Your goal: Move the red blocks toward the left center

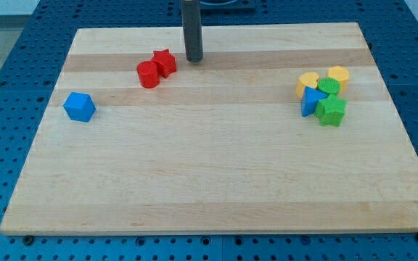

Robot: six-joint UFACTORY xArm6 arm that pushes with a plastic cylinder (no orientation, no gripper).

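Observation:
A red star block (165, 62) and a red round block (149, 75) touch each other at the view's upper left of the wooden board (209, 181). The round one lies below and left of the star. My tip (194, 59) stands on the board just to the right of the red star, a small gap apart from it. The rod rises straight up out of the view's top.
A blue block (79, 106) lies at the view's left. At the view's right is a tight cluster: two yellow blocks (308, 83) (338, 76), a blue triangle (311, 100), a green round block (329, 87) and a green star (332, 111).

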